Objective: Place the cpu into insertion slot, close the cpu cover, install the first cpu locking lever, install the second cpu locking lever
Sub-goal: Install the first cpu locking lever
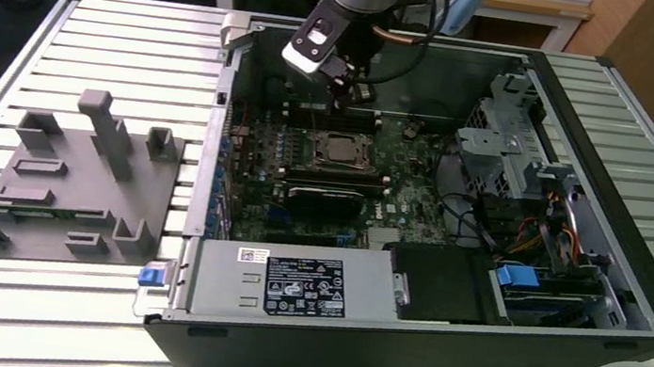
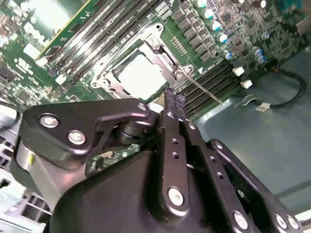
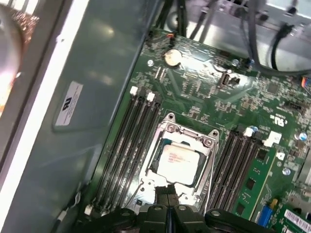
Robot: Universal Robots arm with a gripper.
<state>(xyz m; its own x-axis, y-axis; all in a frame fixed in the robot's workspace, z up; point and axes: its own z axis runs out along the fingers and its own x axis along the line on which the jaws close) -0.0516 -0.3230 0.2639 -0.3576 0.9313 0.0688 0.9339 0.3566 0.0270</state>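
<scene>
The small, flat, square cpu (image 3: 179,158) with its dull silver-tan metal top sits in the socket on the green motherboard. The thin silvery metal cpu cover (image 3: 208,158) lies down around it as a frame, inside the black computer case (image 1: 430,363) that lies open on the slatted silver desk (image 1: 34,297). The black ribbed claw (image 2: 173,103) hangs just beside the socket's edge with its fingers pressed together and nothing between them. It is close to the thin bare-wire locking lever (image 2: 204,90), which juts out over the black memory slots (image 2: 209,82) rather than lying tucked against the frame. The main risk, as I judge it, is a slip. The lever is a slim springy rod, and a narrow tip pushing it off line could skid off and scrape the slots or the small parts of the board. It could also bear on the cover off centre and load the chip unevenly. There is a white sticker (image 3: 68,104) on the grey case wall and a black-and-white label (image 1: 301,286) on the power supply. Both carry print, but I leave it unread.
</scene>
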